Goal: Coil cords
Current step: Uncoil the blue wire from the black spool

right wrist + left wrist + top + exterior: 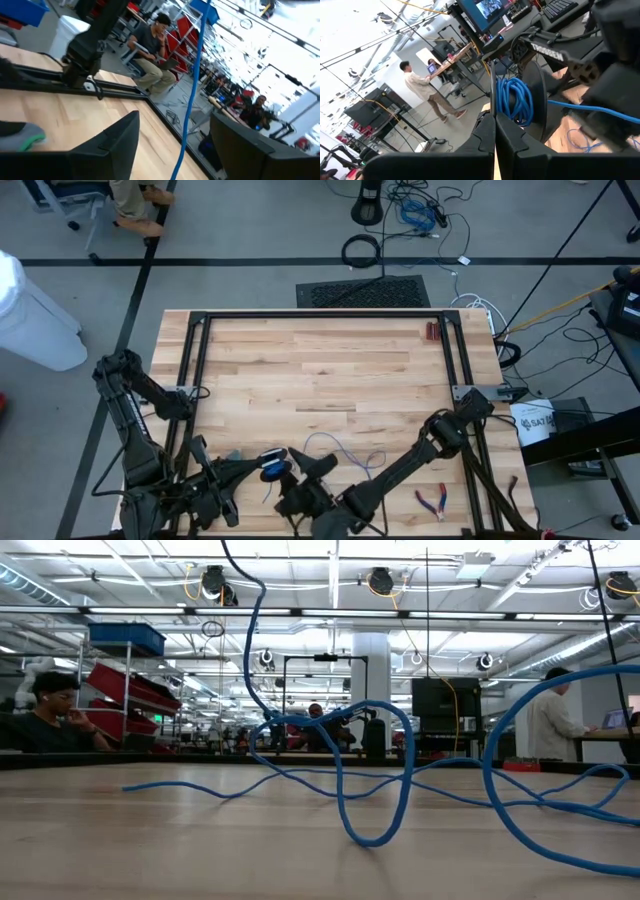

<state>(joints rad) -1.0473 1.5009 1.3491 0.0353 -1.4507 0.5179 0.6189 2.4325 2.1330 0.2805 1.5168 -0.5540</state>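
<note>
**Coil half built, loose cord waiting on the table**

The left gripper (268,466) is raised high at the near edge of the table (320,370), clenched tight, and its wrist view shows a bundle of blue loops (516,100) bunched just past its fingers (492,145) — that's the wound part of the cord. The rest of the cord (370,780) sprawls in slack curves across the wood, one strand rising off the table toward the arms.

The right gripper (318,468) is right beside the left one, released, jaws standing wide; a blue strand (192,95) runs between the fingers without being pinched.

So the next wrap looks due. To do it well, I'd say: close on the strand near the bundle, not far out, and lay each turn alongside the last. The risk is the free loops snagging as slack draws in. Pliers (433,502) lie well clear.
</note>
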